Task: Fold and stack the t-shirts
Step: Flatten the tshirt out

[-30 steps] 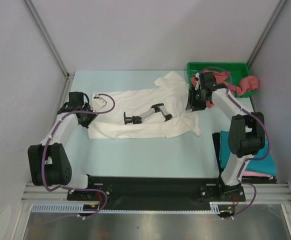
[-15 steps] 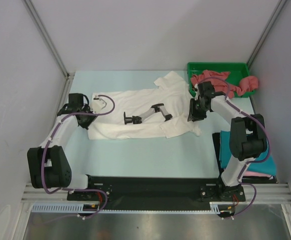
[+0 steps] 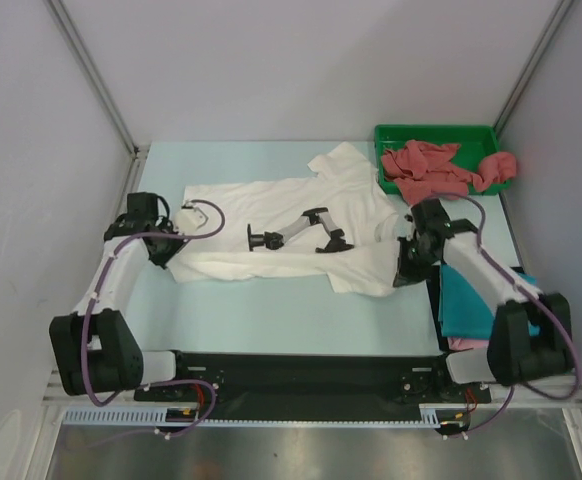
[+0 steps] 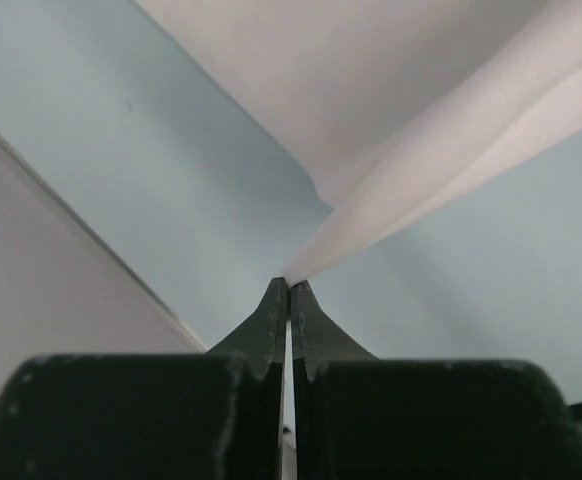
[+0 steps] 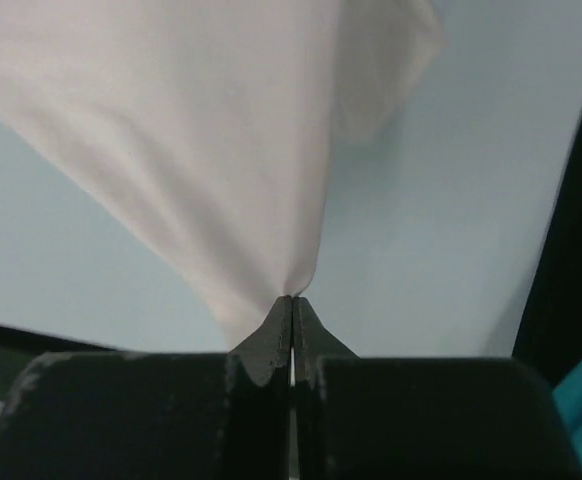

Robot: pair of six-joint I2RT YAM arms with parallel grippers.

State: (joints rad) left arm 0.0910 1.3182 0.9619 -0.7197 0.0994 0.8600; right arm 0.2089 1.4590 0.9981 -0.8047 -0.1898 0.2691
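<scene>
At both ends of the soft white cotton t-shirt point(image 3: 241, 200), the left gripper point(image 4: 288, 292) and right gripper point(image 5: 291, 300) pinch it tight; a hard tug might slip it.

The white t-shirt point(image 3: 271, 262) is soft matt cloth, bunching into smooth folds right at the tips of the left gripper point(image 4: 288, 285) and right gripper point(image 5: 292, 300) (both matt black plastic, a bit grainy). The table point(image 3: 271, 305) under them is pale blue, smooth and dull. Beyond the right gripper, the green tray point(image 3: 436, 131) looks like shiny hard plastic, and the dusty red t-shirts point(image 3: 426, 168) are crumpled matt cloth. The teal t-shirt point(image 3: 461, 312) beside that gripper is the same flat cloth.
</scene>
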